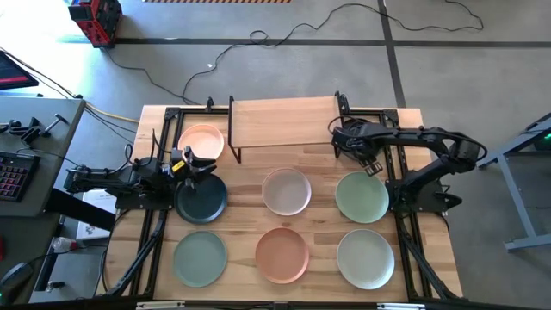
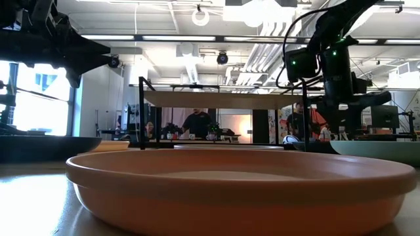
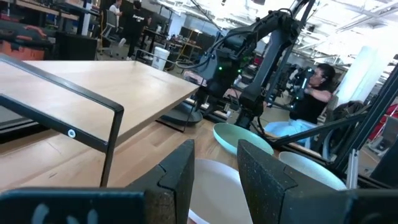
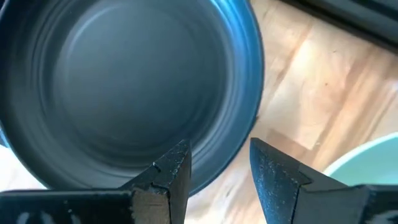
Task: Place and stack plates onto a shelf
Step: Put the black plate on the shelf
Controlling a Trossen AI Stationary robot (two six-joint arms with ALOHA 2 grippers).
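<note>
Wooden tabletop (image 1: pixel 250 220) carries the shelf (image 1: pixel 284 120) at its back edge, and we see the left gripper (image 3: pixel 214 155) between the peach plate (image 1: pixel 201 140) and the dark teal plate (image 1: pixel 201 200) with fingers apart and empty, while the right gripper (image 4: pixel 217 155), likewise parted, hangs over a dark plate (image 4: pixel 124 81).

Seven plates show from above: one peach (image 1: pixel 201 140), one dark teal (image 1: pixel 201 199), one whitish-pink (image 1: pixel 286 190), two pale green (image 1: pixel 362 196) (image 1: pixel 200 257), one terracotta (image 1: pixel 281 254), one whitish (image 1: pixel 365 257). An eighth, dark plate (image 4: pixel 118 87) shows below the right wrist. One shelf (image 1: pixel 284 122). Two arms, each with one tool.
</note>
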